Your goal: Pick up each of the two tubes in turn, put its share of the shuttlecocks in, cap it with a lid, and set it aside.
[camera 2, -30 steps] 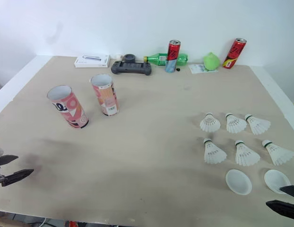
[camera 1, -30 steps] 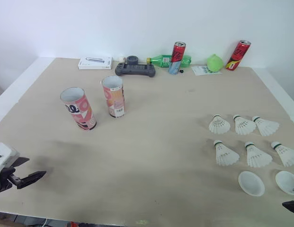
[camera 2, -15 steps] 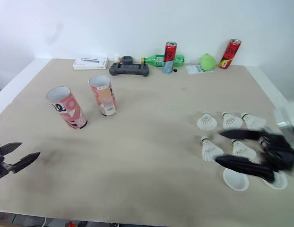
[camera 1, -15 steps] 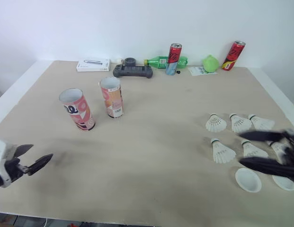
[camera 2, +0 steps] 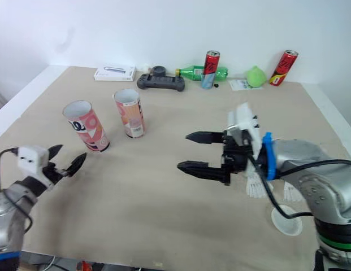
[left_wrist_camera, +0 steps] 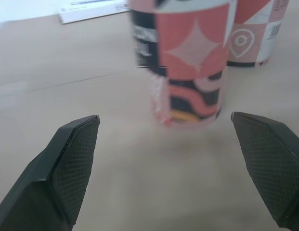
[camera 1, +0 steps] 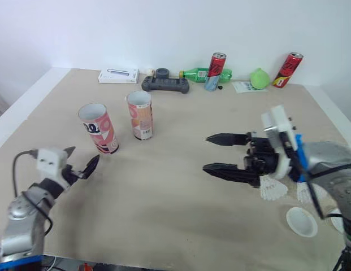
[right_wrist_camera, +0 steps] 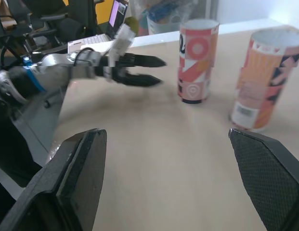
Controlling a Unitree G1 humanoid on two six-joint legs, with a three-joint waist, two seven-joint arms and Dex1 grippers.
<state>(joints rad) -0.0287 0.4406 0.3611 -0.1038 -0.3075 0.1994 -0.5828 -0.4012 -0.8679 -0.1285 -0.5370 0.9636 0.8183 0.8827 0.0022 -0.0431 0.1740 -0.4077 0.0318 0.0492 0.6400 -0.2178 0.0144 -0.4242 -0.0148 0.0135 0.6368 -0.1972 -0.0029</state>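
Overhead, a pale beige worktop (camera 1: 175,220) with a white rim ran back to a plain white wall, and the right wrist view caught dark furniture and a lit screen (right_wrist_camera: 119,10) beyond the worktop's left edge. Two open-topped tubes stood on the left half, well in from the edges: the patterned tube (camera 1: 99,129) stood upright, and the orange tube (camera 1: 140,115) stood upright just beside it, toward the far edge. Along the far edge lay a white box (camera 1: 118,75), a dark controller (camera 1: 165,83), a green bottle (camera 1: 200,73) on its side, two red cans (camera 1: 215,71) (camera 1: 288,70) and a green round thing (camera 1: 258,77). The left tool (camera 1: 80,160) hovered low near the patterned tube on its near-left side, fingers spread wide, with the tube standing ahead between them in the left wrist view. The right tool (camera 1: 207,152) hung over the middle of the worktop, its two fingers apart and empty. A broad bare stretch lay between the tools and along the near edge. Near the right edge two shuttlecocks (camera 1: 273,188) (camera 1: 305,192) showed in part behind the right arm, so their full count could not be told, and two white lids (camera 1: 301,221) lay toward the near-right corner.
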